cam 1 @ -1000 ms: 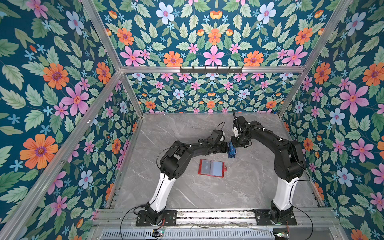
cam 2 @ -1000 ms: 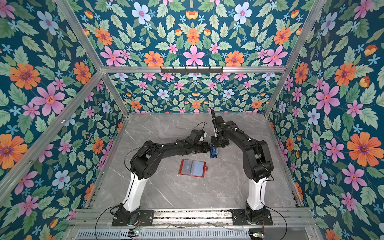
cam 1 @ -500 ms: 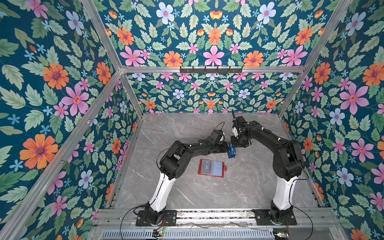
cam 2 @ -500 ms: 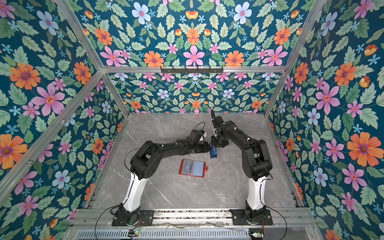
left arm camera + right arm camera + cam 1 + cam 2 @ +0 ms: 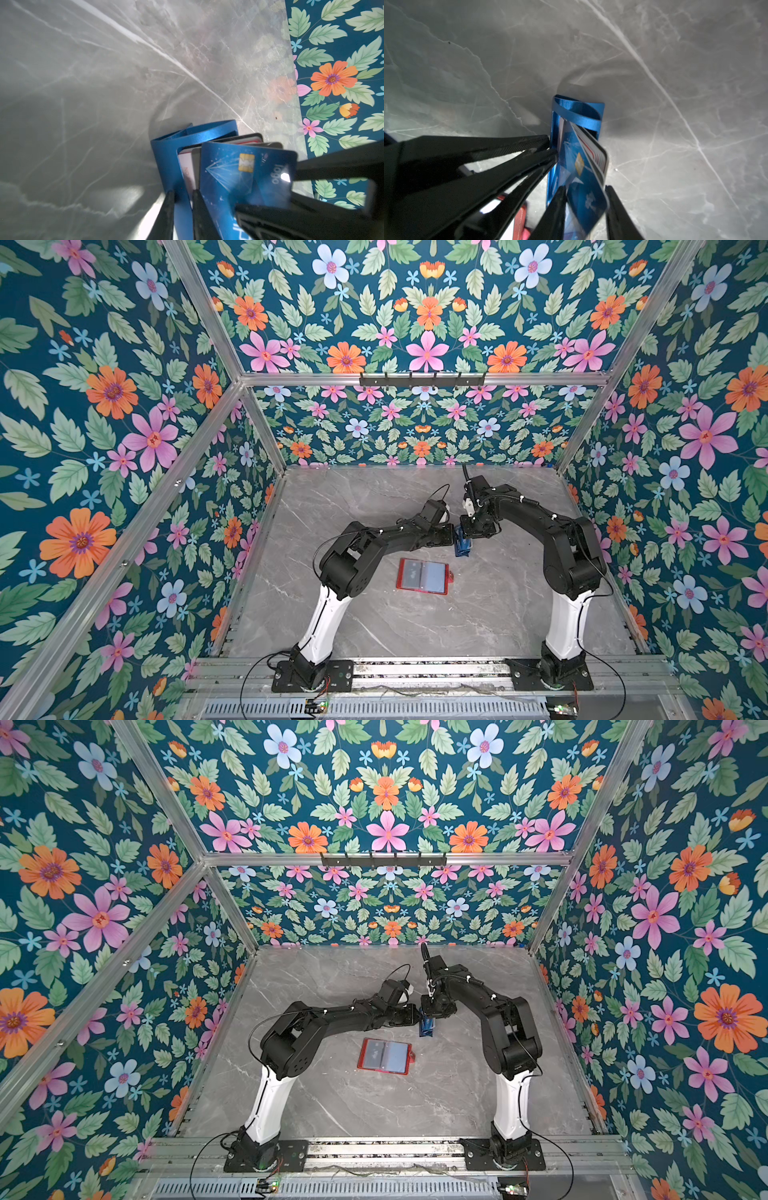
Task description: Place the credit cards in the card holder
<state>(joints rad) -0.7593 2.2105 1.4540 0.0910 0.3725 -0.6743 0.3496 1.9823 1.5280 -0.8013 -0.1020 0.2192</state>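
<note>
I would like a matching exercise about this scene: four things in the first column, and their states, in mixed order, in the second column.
1 card holder
2 blue stand
3 blue card
4 left gripper

A shut on the stand's wall
B lies open and flat
C between the fingers of the right gripper
D stands upright on the table

Pairs: 1-B, 2-D, 3-C, 4-A.

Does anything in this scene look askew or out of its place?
Yes. In the blue stand, the front blue card leans away from the other cards and sits crooked, not parallel to them. The card holder lies open and flat, nothing odd there.
</note>
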